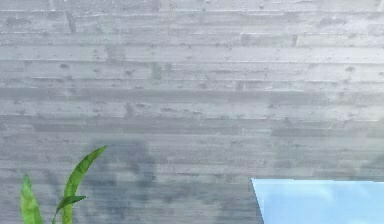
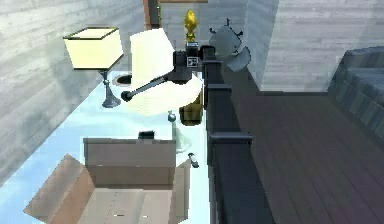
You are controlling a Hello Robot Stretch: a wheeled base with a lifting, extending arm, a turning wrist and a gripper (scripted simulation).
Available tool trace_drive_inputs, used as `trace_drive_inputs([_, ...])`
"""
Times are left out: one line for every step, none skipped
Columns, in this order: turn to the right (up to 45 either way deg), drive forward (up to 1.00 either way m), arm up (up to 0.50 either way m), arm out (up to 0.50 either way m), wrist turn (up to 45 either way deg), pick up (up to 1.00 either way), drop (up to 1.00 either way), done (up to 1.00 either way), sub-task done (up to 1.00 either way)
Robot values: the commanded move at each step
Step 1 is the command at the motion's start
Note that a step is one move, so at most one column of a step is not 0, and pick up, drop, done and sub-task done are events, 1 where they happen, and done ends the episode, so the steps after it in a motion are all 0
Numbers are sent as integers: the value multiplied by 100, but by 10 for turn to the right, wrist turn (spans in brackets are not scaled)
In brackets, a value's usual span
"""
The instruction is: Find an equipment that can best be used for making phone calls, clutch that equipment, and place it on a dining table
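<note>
Gripper (image 2: 130, 97) near lamp base (image 2: 108, 98) above pale table (image 2: 60, 150), small white blob (image 2: 148, 137) nearby, hold unclear.

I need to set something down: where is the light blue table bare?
Bare tabletop lies between the lamp and the cardboard box. It is crowded at the far end, around the gripper and the dark bottle.

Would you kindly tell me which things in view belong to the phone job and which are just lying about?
Job: hand; small dark thing on the pale table, possibly the phone, too small to tell.
Lying about: lamp; cardboard box; dark bottle; gold statue; green plant.
</note>
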Motion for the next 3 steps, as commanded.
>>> trace_drive_inputs([0,0,4,0,0,0,0,0,0])
trace_drive_inputs([0,0,0,-8,0,0,0,0,0])
trace_drive_inputs([0,0,0,0,0,0,0,100,0])
